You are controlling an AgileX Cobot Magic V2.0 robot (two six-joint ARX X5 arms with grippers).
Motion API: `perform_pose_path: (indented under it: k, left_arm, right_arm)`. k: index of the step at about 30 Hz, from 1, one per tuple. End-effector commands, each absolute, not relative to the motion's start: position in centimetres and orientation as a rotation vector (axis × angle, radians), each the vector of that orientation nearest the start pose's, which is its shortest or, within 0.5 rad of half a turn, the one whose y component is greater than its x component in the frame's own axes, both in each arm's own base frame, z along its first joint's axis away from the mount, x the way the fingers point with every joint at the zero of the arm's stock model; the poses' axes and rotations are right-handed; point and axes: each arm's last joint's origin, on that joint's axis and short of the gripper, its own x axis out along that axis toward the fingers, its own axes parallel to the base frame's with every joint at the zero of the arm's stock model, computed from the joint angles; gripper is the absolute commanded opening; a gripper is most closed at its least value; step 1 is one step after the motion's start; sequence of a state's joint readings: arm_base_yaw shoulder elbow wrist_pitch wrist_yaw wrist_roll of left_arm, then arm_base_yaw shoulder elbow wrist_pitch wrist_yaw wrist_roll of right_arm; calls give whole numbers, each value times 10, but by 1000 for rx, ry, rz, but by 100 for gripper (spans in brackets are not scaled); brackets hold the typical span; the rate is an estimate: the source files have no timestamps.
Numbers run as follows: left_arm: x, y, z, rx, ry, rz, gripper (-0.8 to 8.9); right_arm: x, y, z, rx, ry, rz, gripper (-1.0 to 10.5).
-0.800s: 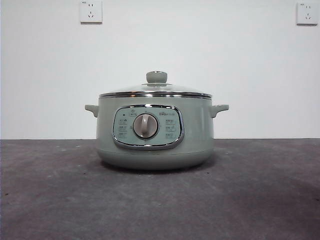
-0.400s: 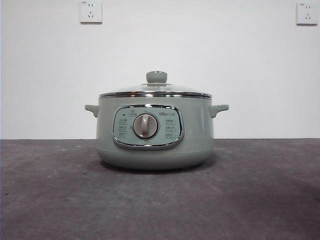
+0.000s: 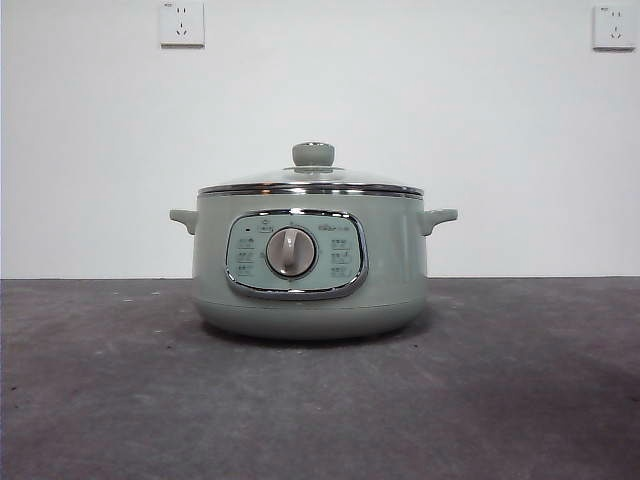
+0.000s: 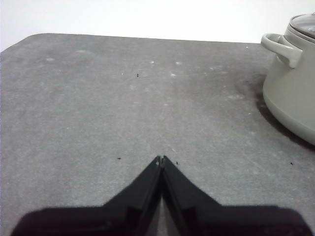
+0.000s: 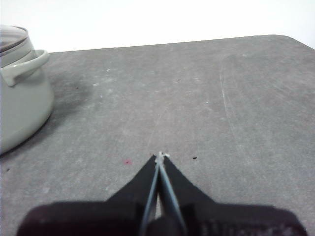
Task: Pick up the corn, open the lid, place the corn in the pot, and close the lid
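Sitting upright at the middle of the grey table (image 3: 100, 400) in the front view: the pot (image 3: 310, 265), with the lid (image 3: 312, 180) seated on its rim, knob up. Not showing anywhere in any view: the corn, so no telling its long axis or which arm is nearer.

Hanging over bare tabletop, jaws pressed tip to tip and holding nothing: the left gripper (image 4: 161, 160), with the pot lying toward two o'clock from its tips. Doing likewise, jaws shut and empty: the right gripper (image 5: 160, 156), with the pot toward ten o'clock. Flanking the pot, then, both well apart from it.

Looking matte and faintly scuffed: the table. Standing behind: a plain white wall (image 3: 450, 130) carrying two sockets (image 3: 181, 22).
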State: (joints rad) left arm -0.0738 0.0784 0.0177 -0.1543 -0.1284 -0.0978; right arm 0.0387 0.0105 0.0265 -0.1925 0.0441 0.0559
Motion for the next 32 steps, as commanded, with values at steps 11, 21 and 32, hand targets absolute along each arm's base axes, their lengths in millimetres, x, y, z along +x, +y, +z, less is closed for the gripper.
perform_pose_path:
  k: [11,21,32]
  left_arm:
    - [99,1,145,-72,221,108,-2]
    - [99,3,145,15,228,99,-2]
    - [99,3,145,75,231,97,-2]
  right_arm:
    - [96,2,150,45,180,-9,-16]
    - [96,2,150,45,180,-9,-16]
    - [96,2,150,45,180,-9,-16]
